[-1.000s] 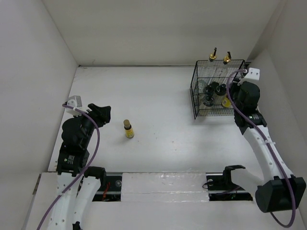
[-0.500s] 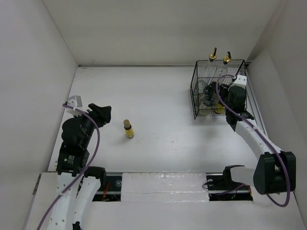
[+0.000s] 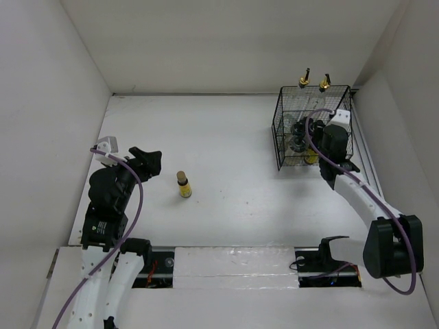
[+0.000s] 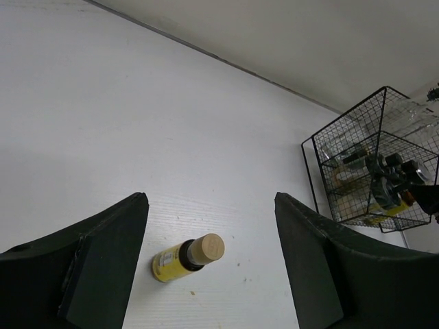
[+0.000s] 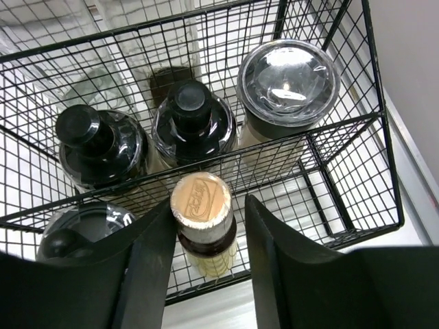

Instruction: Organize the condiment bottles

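A black wire basket (image 3: pixel 278 137) stands at the far right of the table. It holds two clear cruets with gold spouts (image 3: pixel 303 81) at the back. It also holds black-lidded jars (image 5: pixel 194 123) and a silvery-lidded jar (image 5: pixel 288 82). A yellow bottle with a tan cap (image 5: pixel 206 257) stands at its front edge. My right gripper (image 5: pixel 206 205) straddles that cap. The left finger touches it and a gap shows on the right, so the gripper is open. A second yellow bottle (image 3: pixel 183 185) stands upright on the table. My left gripper (image 3: pixel 152 163) is open and empty just left of it, seen ahead in the left wrist view (image 4: pixel 186 257).
The basket sits close to the right wall and near the back wall. White walls close in the table on the left, back and right. The basket's front rim wire (image 5: pixel 206 147) crosses just behind the held-over bottle's cap.
My right gripper has swung left from the basket's right side to over its front part, and the yellow bottle beneath it shows further left. The left arm and the table bottle have barely moved.
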Action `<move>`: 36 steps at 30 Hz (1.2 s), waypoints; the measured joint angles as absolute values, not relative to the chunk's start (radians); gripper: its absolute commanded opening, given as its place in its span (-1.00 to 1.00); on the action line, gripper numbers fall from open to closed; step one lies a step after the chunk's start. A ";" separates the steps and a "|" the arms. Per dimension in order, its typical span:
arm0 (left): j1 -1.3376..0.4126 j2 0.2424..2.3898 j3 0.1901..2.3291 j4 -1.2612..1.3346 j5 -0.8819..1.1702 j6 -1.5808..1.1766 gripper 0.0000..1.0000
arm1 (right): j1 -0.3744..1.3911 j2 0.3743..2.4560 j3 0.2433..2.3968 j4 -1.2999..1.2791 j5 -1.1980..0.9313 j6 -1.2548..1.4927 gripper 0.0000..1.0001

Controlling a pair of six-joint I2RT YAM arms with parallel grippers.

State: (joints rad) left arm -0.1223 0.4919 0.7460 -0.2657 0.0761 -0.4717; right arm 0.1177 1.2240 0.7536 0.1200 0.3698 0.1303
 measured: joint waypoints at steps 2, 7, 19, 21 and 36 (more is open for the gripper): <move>-0.122 0.492 0.746 -0.266 0.076 -0.471 0.41 | 0.120 1.214 0.754 0.120 0.373 0.132 0.06; -0.122 0.494 0.746 -0.266 0.076 -0.471 0.41 | 0.133 1.131 0.772 0.099 0.379 0.131 0.36; -0.122 0.497 0.746 -0.266 0.073 -0.471 0.32 | 0.527 1.074 0.807 0.294 -0.081 0.088 -0.48; -0.122 0.498 0.746 -0.266 0.070 -0.471 0.26 | 0.674 1.187 0.820 0.321 -0.144 0.067 0.05; -0.122 0.496 0.746 -0.266 0.056 -0.471 0.24 | 1.031 1.779 1.151 0.351 -0.147 -0.065 0.67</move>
State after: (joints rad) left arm -0.1223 0.4957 0.7460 -0.2657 0.0563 -0.4709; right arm 1.0309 1.7794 1.1507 0.3508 -0.1474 -0.0647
